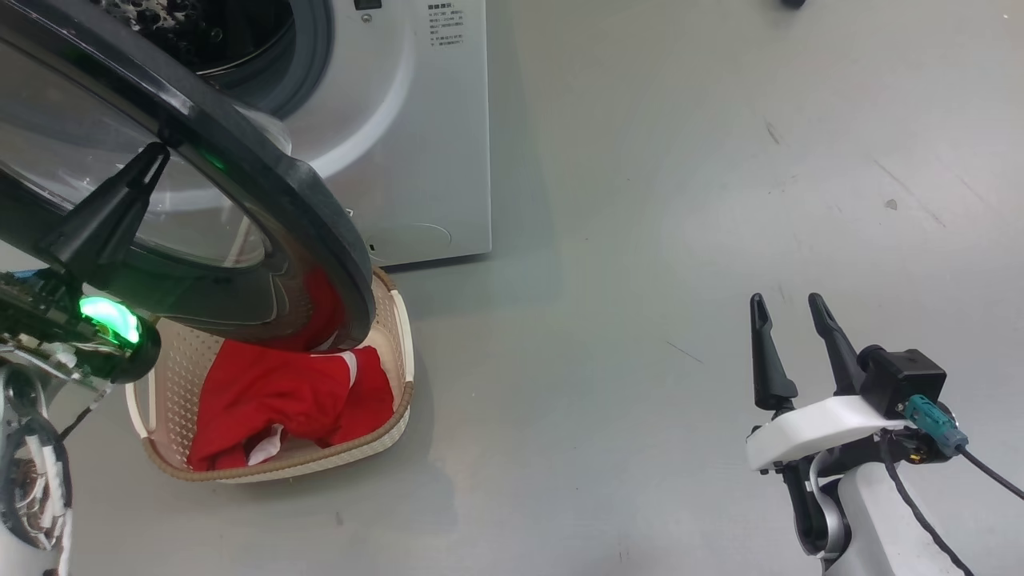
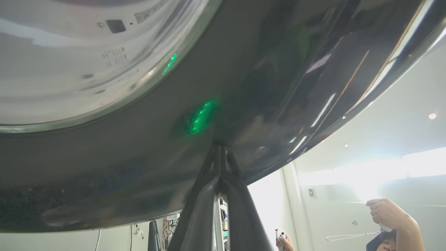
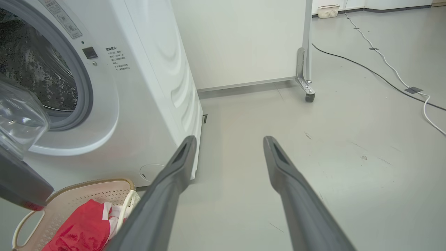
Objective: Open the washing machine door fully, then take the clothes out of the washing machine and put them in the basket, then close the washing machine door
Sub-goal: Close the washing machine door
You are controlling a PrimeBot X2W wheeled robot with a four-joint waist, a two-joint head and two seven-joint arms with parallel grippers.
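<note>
The floor is smooth grey [image 1: 640, 240], with a white wall panel behind and cables [image 3: 383, 62] lying across it farther away. The washing machine [image 1: 432, 160] stands at the upper left of the head view, and the washing machine door [image 1: 320, 232] hangs open, swung out over the basket [image 1: 398, 344]. The basket sits on the floor just in front of the machine. The clothes [image 1: 280, 392] lie inside the basket as a soft red heap with white trim. The part of the drum [image 3: 31, 69] that can be seen looks bare, so closing the door seems to be the step in hand. The left end effector [image 1: 152, 160] is closed, holds nothing, and its joined fingertips rest against the glossy black ring of the door. The right end effector [image 1: 786, 300] is open and empty above the floor, well apart from the machine. The door is rigid and probably rather heavy, and it swings only around its hinge. Its ring looks slippery, so a pushing tip may slide. It seems safer to push on the ring near the free edge, not on the glass bowl.
</note>
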